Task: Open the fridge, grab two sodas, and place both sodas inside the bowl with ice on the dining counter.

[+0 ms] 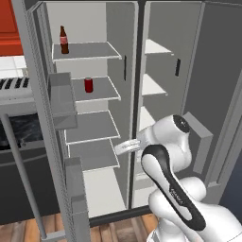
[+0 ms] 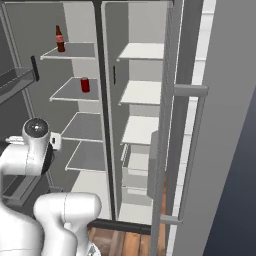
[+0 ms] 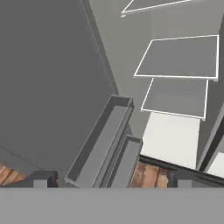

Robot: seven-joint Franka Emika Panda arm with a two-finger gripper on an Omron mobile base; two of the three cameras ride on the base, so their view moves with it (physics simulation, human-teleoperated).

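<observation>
Open claw [image 3: 109, 181] faces fridge [image 1: 127, 94]; bottle [image 1: 64, 40] label unreadable.

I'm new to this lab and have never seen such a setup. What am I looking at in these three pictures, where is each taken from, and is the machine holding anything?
This is a rendered kitchen with a white robot arm on a base that can drive. Two pictures come from cameras on that base, behind the arm to its left and right; the third looks along the gripper from the hand, with its dark fingertips at the bottom.

The arm faces the fridge, a tall grey unit with both doors swung open. On the left side's top shelf stands a brown bottle with a red label; on the shelf below stands a red can. The other shelves in sight look bare.

The hand view looks down at grey door bins, lower shelves and a strip of wooden floor. The gripper is open and holds nothing.
</observation>
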